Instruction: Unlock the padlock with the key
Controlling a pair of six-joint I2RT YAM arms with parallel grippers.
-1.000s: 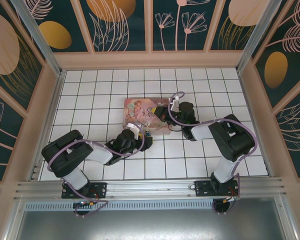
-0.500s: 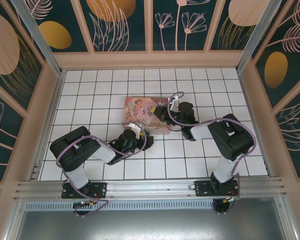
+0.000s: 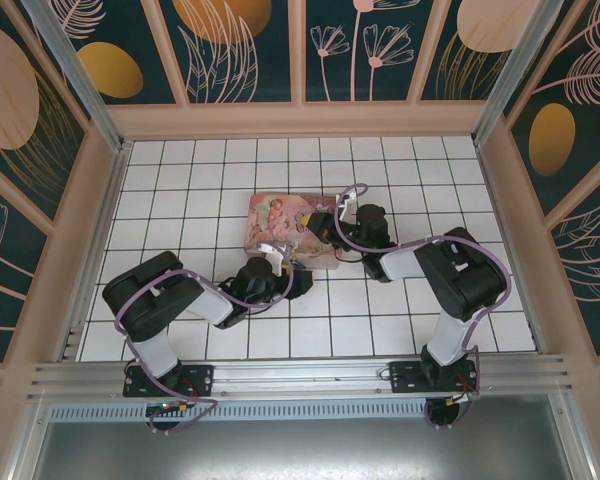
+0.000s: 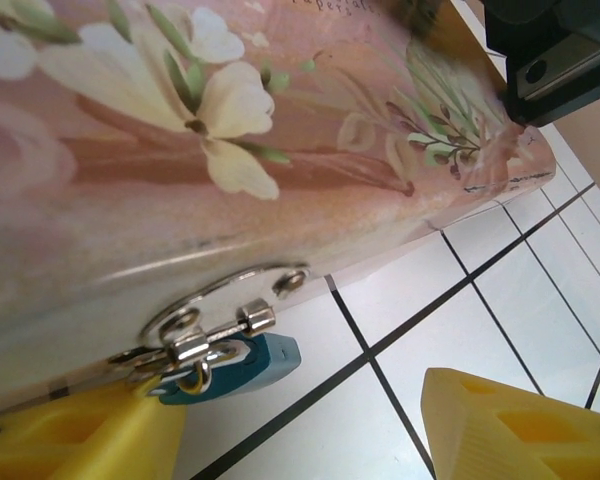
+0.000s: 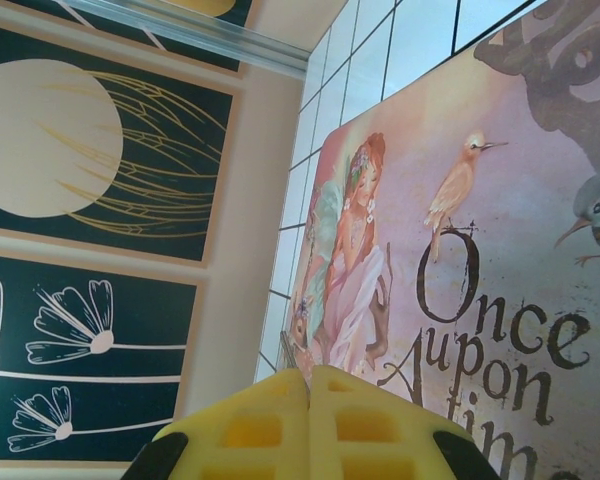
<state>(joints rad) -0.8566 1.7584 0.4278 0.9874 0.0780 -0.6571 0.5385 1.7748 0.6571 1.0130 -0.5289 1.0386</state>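
Note:
The small teal padlock (image 4: 235, 365) hangs by its thin shackle from the silver hasp on the front wall of the pink illustrated tin (image 4: 280, 180). My left gripper (image 4: 300, 430) is open just in front of it, low over the tiles. Its left finger (image 4: 80, 435) touches the padlock's left end and its right finger (image 4: 510, 425) stands well clear. My right gripper (image 5: 308, 375) is shut above the tin's lid (image 5: 480, 250). A thin sliver of metal, the key (image 5: 290, 345), sticks out between its tips. From above, the left gripper (image 3: 292, 268) is at the tin's near edge and the right gripper (image 3: 318, 228) over its right half.
The tin (image 3: 290, 228) lies in the middle of the white tiled floor (image 3: 180, 200), inside a walled pen with patterned panels (image 3: 230, 40). Open tiles lie to the left, behind and to the right front. The right arm's dark body (image 4: 555, 50) hangs over the tin's far corner.
My left arm has drawn in a little, with its gripper still at the tin's near edge, by the padlock. The right arm has hardly moved.

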